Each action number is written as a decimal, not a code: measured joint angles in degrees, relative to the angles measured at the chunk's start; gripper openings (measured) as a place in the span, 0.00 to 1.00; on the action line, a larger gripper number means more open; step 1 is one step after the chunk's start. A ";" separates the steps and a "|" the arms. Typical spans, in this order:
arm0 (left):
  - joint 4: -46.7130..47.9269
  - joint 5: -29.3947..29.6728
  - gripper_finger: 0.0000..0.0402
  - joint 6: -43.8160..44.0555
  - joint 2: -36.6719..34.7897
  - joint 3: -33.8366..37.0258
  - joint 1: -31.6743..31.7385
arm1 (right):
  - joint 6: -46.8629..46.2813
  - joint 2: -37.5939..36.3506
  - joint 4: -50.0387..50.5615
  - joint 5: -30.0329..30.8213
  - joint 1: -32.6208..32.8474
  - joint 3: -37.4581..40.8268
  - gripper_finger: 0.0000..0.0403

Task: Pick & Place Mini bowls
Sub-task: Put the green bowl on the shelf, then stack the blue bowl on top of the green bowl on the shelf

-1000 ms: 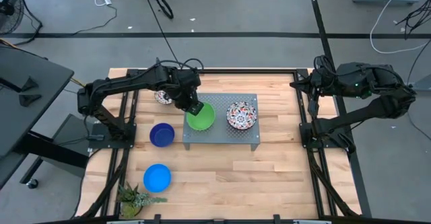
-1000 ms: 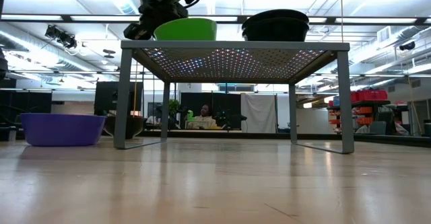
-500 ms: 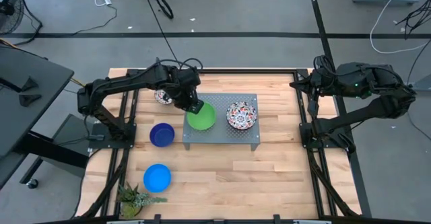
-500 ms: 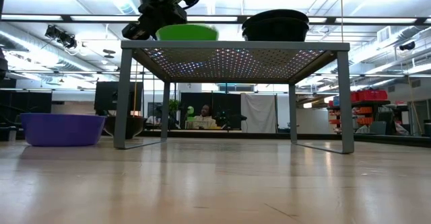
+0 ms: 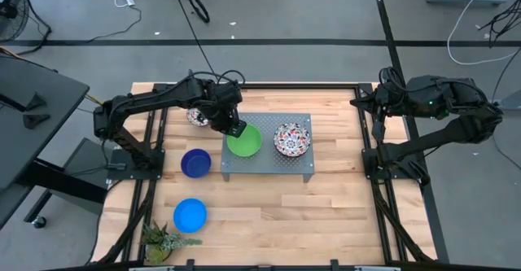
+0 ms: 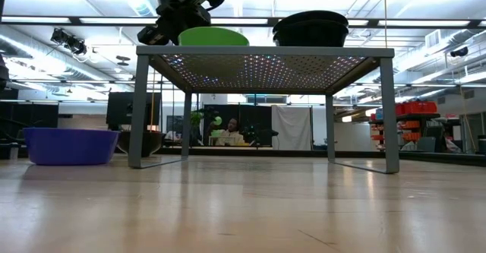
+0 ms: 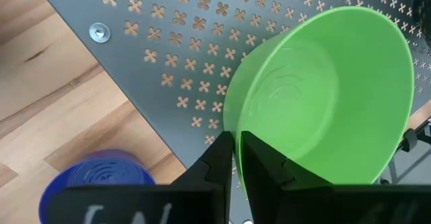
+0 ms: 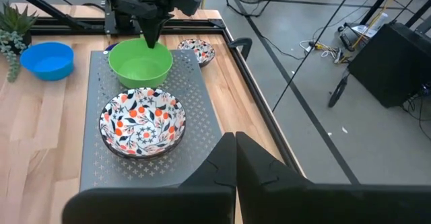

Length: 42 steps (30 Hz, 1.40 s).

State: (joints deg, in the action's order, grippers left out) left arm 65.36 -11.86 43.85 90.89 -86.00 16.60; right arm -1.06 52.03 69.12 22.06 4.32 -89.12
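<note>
The left gripper is pinching the rim of the green bowl, which is sitting on the grey perforated tray beside a floral bowl. The dark blue bowl is lying just off the tray. The right gripper is waiting clenched, well apart.

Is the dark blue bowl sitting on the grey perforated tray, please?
No, the dark blue bowl sits on the wooden table, beside the tray, which carries only the green bowl and a stack of two bowls, a floral one on top.
</note>
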 joint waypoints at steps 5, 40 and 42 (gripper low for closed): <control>-0.61 0.00 0.13 -0.80 0.00 0.00 0.00 | 0.00 0.00 0.00 -0.02 0.02 0.00 0.00; 1.60 -6.70 0.30 -8.89 -11.67 -0.07 -4.16 | -1.64 0.02 0.92 -0.04 0.02 -0.02 0.00; 3.18 -4.46 0.30 -10.47 -12.23 -0.07 -6.13 | -2.09 -0.01 1.06 -0.17 0.02 -0.02 0.00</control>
State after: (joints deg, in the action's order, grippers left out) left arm 68.55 -16.32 33.37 78.66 -86.06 10.47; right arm -3.15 52.02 70.18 21.90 4.34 -89.14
